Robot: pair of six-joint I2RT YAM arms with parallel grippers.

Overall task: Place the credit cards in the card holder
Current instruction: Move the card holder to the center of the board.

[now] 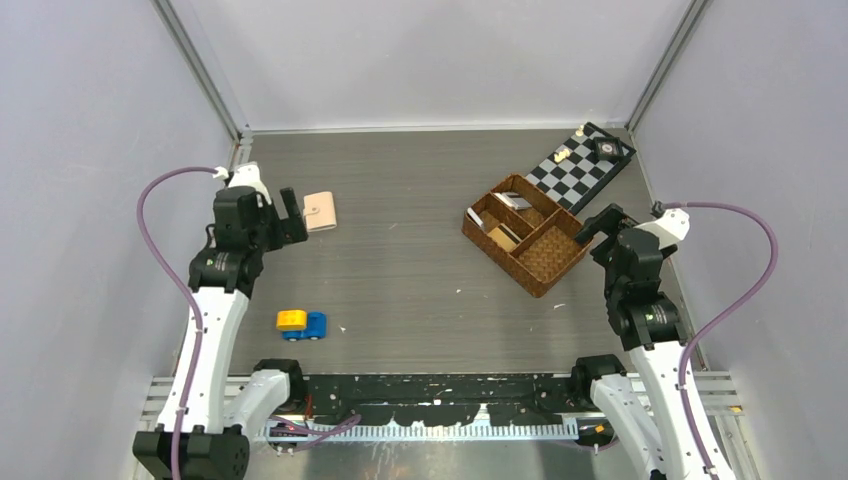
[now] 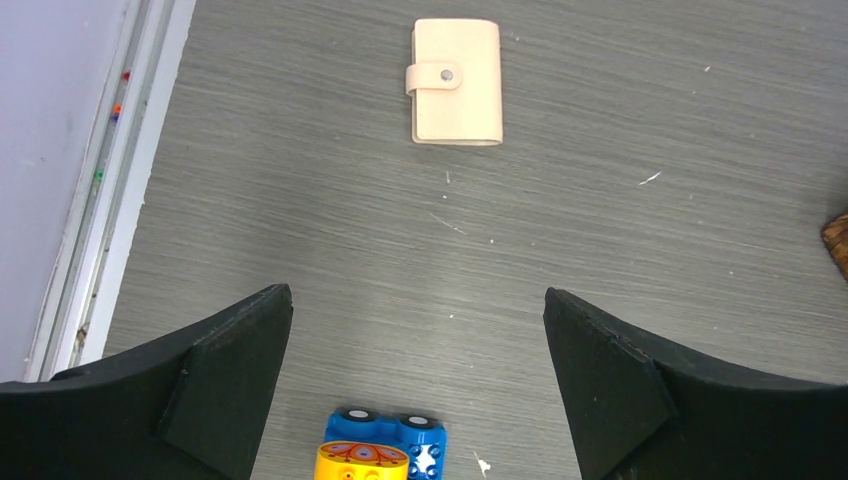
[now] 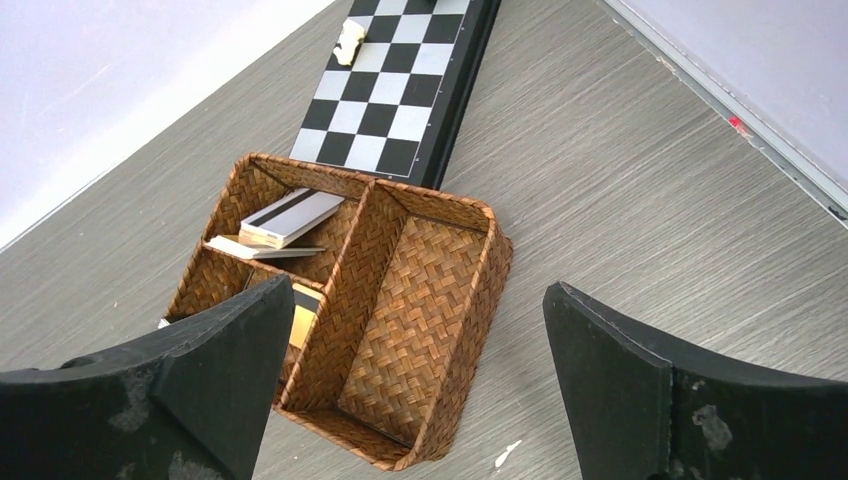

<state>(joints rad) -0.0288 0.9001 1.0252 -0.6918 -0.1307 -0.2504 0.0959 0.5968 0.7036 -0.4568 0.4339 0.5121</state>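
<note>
The card holder (image 1: 320,212), a closed beige wallet with its snap tab fastened, lies flat at the left of the table; the left wrist view shows the holder (image 2: 457,82) ahead of the fingers. My left gripper (image 1: 291,218) (image 2: 417,300) hovers just left of it, open and empty. The credit cards (image 1: 514,201) lie in the small compartments of a brown woven basket. In the right wrist view, silver-grey cards (image 3: 292,217) are stacked in the far compartment, and a yellow-tan card (image 3: 301,322) is partly hidden behind my finger. My right gripper (image 1: 593,232) (image 3: 420,295) is open above the basket's right side, holding nothing.
The divided basket (image 1: 498,257) (image 3: 495,250) sits right of centre, its large compartment empty. A chessboard (image 1: 580,165) (image 3: 395,90) with a few pieces lies behind it in the back right corner. A blue and yellow toy car (image 1: 302,323) (image 2: 380,455) rests near the left arm.
</note>
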